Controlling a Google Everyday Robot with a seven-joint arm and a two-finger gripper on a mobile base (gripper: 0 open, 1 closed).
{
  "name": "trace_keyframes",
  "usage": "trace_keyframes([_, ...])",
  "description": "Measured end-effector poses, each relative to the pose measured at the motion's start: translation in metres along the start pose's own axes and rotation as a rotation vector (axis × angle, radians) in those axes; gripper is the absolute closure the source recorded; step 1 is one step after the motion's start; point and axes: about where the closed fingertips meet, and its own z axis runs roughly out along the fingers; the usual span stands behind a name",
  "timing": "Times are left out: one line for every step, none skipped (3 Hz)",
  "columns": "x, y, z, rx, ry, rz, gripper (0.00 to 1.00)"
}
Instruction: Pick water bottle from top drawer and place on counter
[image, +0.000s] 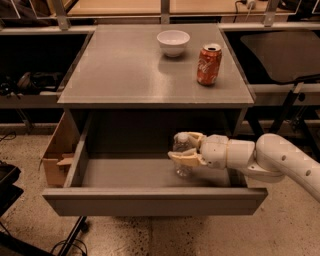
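Observation:
The top drawer (150, 200) is pulled open below the counter (125, 65). The water bottle (182, 169), clear with a white cap, stands upright on the drawer's grey floor at the right of middle. My gripper (176, 146) reaches in from the right, inside the drawer. Its two tan fingers (184, 158) are closed around the bottle's upper part, one behind it and one in front. The bottle's base is still on the drawer floor.
A white bowl (173, 42) and a red soda can (208, 64) stand on the counter at the back right. A cardboard box (56, 152) sits left of the drawer. My white arm (280, 160) crosses the drawer's right side.

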Motion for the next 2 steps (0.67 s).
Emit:
trace_keyframes([0.000, 0.000, 0.000, -0.001, 0.000, 0.001, 0.87])
trace_keyframes([-0.027, 0.001, -0.011, -0.020, 0.055, 0.013, 1.00])
